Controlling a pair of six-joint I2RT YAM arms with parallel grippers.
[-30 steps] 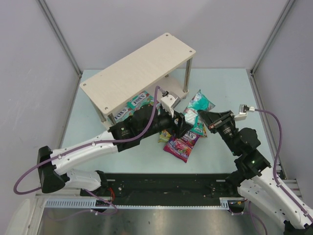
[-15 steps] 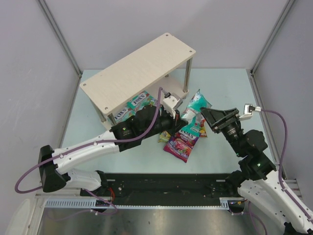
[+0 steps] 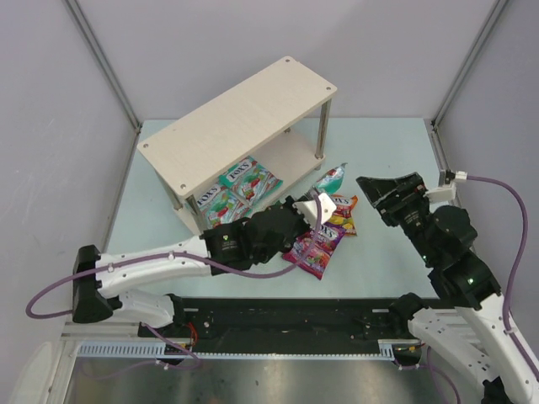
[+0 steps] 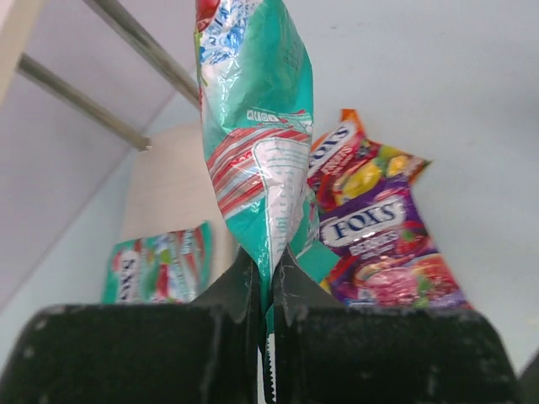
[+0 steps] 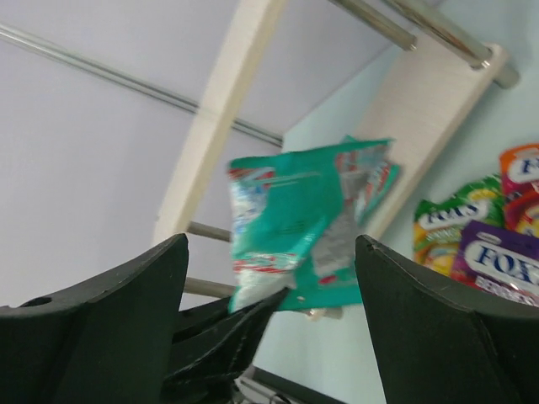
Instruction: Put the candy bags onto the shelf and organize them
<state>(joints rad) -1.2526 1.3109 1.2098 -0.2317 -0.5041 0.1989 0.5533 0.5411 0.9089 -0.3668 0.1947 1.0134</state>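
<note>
Above your left gripper (image 4: 266,286), clamped on its bottom edge, the glossy teal bag (image 4: 257,151) stands in open air; your right gripper (image 5: 269,252) gapes empty.

left gripper (image 4: 269,265) pinched on teal candy bag (image 4: 257,160) (arm stretched forward) | right gripper (image 5: 269,252) jaws spread wide

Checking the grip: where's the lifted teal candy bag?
Centre of the top view: the teal candy bag is pinched by the left gripper off the right end of the shelf, beside the purple bag.

Light was bright and even, shadows soft under the shelf (image 3: 244,118), teal candy bag (image 5: 307,223) was motion-blurred, near fingers (image 5: 93,328) looked unfocused.
</note>
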